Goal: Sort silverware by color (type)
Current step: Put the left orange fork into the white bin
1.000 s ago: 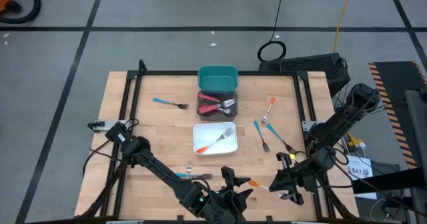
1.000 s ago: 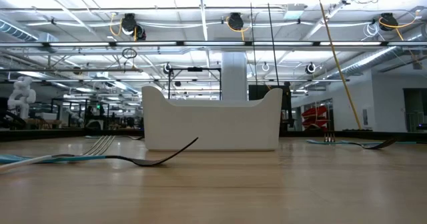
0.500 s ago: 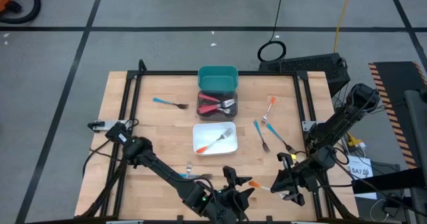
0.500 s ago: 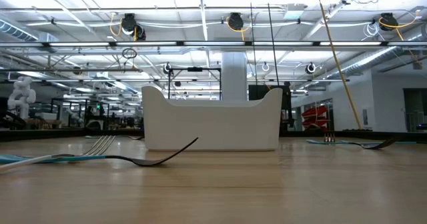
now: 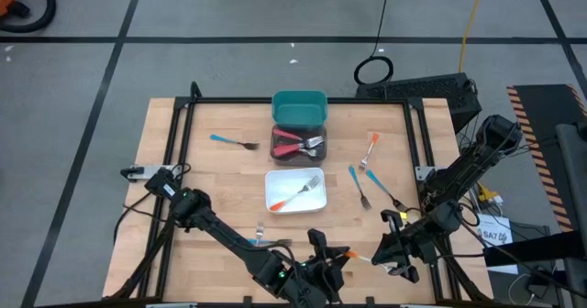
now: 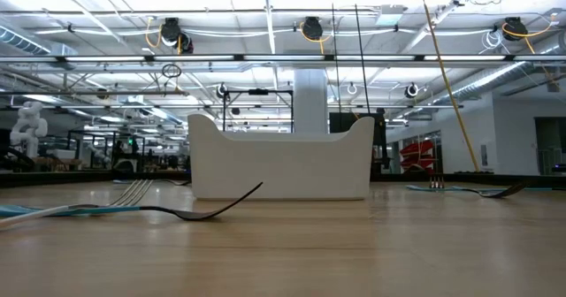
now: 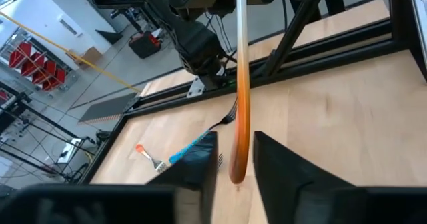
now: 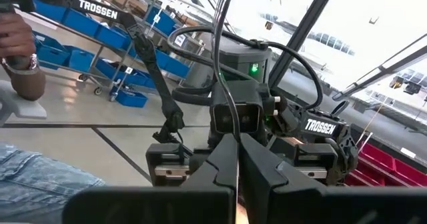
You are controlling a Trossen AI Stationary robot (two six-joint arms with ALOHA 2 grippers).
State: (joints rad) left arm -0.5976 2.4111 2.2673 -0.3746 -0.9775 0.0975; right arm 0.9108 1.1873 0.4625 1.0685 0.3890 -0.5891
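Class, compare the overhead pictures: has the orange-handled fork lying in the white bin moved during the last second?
No. The orange-handled fork lies at the same diagonal inside the white bin, just below the dark bin, exactly as before.
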